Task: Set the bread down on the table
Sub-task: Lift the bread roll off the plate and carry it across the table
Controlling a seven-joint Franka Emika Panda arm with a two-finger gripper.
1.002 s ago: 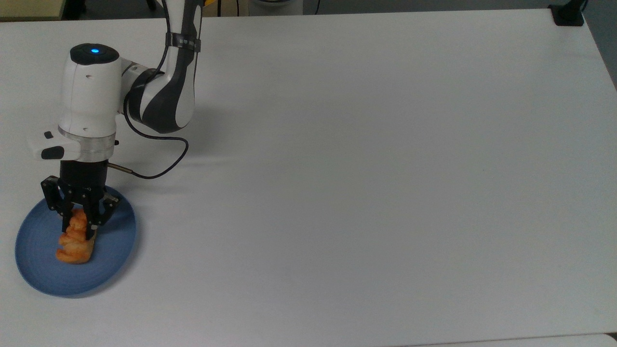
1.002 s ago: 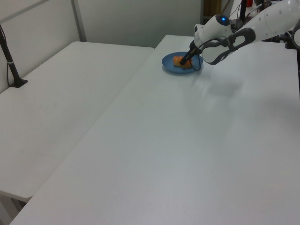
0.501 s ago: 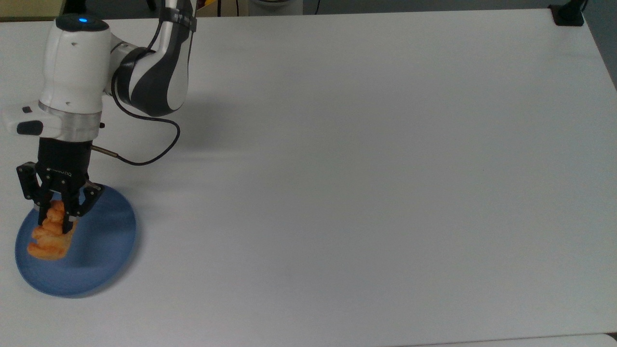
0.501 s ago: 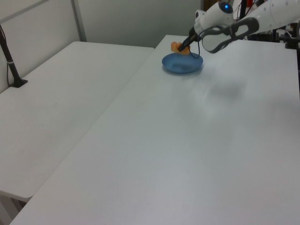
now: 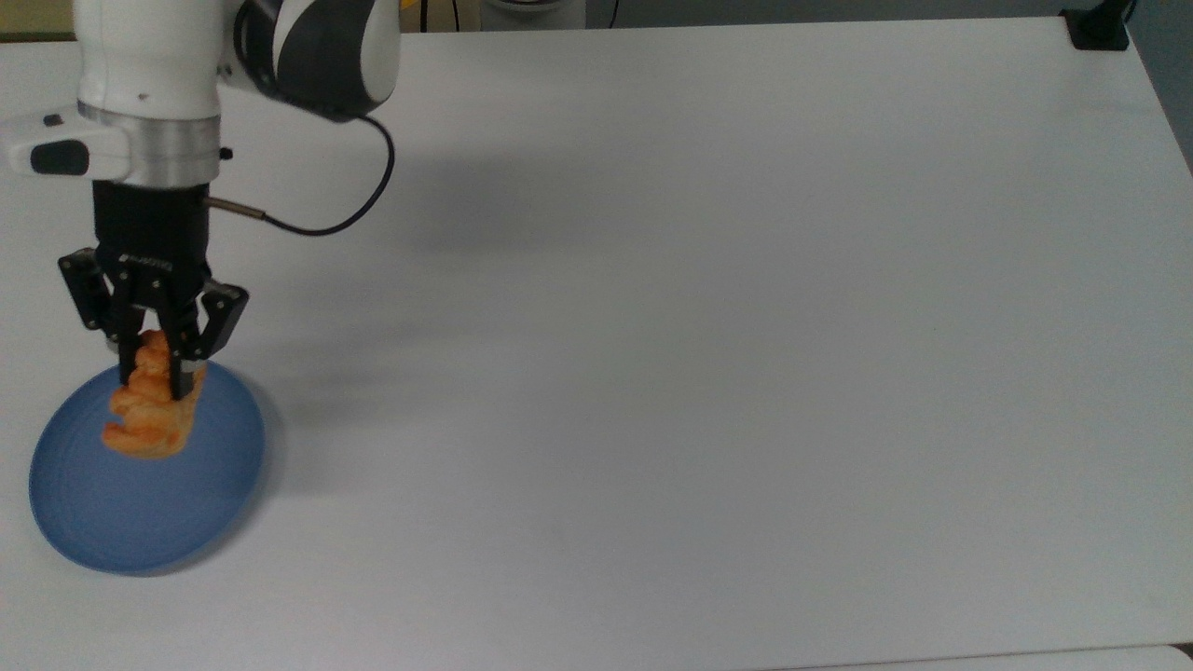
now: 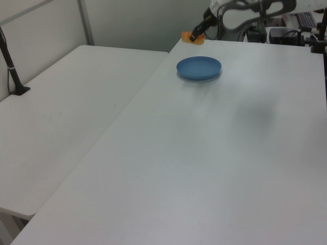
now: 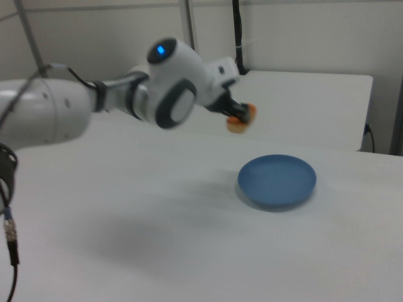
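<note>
Tabletop first: big white matte table [image 5: 708,308], loads of bare space toward the top view's right. Round blue plate [image 5: 140,503] sits near the top view's lower left corner. Black two-finger gripper [image 5: 154,368] is pinching the small golden-orange braided bread [image 5: 149,410], held in the air well above the plate. I'd carry it sideways past the plate's rim, lower until it touches the table, then let go, so it doesn't drop or roll.

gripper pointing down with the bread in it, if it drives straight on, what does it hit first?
Likely the blue plate: the gripper, shut on the bread, hangs over its far rim. Depth is unclear; it might meet the table just beyond.
</note>
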